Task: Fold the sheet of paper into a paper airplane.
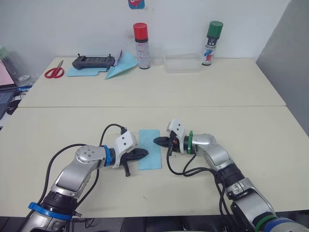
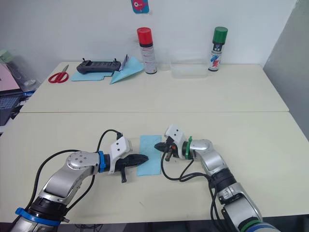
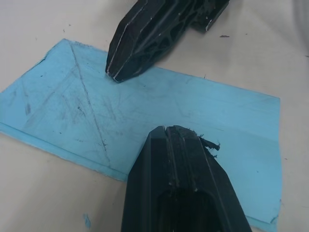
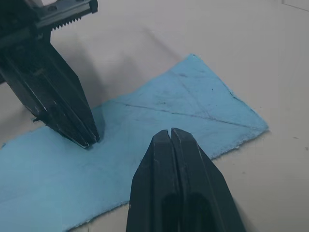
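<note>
Both end effectors clenched, left and right tips pressing sheet of paper (folded narrow), spray cans far behind.

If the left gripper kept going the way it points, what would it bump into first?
Probably the right gripper: the left gripper, shut, points across the paper towards it. It may pass just beside it.

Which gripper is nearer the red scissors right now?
Left. The left gripper, shut, rests on the near-left edge of the sheet of paper; the red scissors lie far back on the left. The right gripper, shut, is on the paper's opposite edge, farther away.
</note>
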